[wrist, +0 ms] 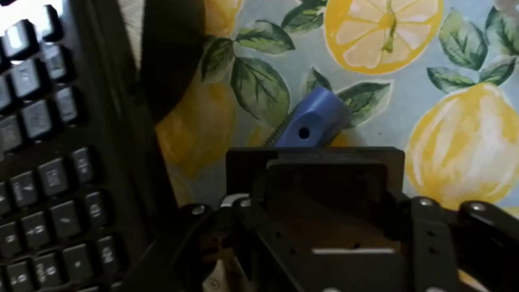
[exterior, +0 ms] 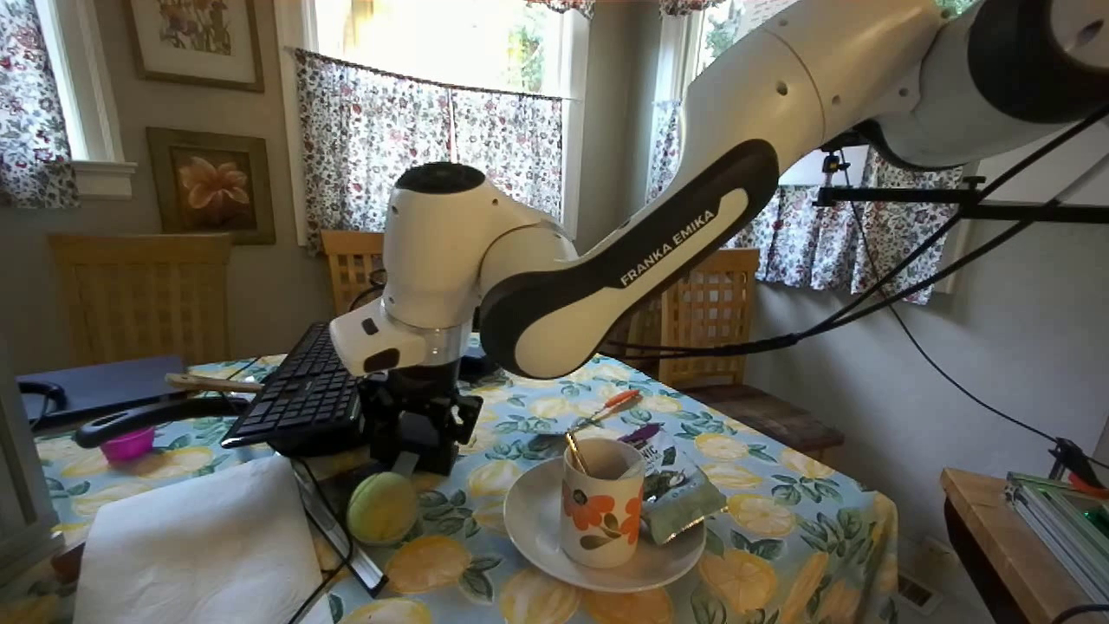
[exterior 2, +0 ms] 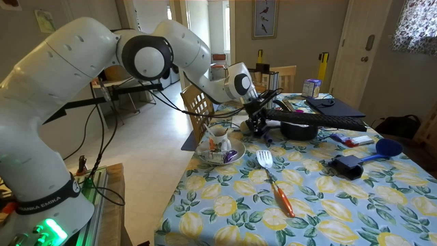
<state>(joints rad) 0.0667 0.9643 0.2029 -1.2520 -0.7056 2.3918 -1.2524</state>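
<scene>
Tight spot for the claw
Keyboard crowds one side — decent gap on the other, up to the plate.

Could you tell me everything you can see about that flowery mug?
The mug is white, with bold orange flowers and dark leaves on its side; it looks ceramic. What seems to be its handle shows in an exterior view. It stands upright on a white plate. A slender, shiny stick leans out over the rim, its lower end hidden inside; what else the mug holds is unclear. A packet lies right beside it, but whether the two touch I can't tell.
</scene>
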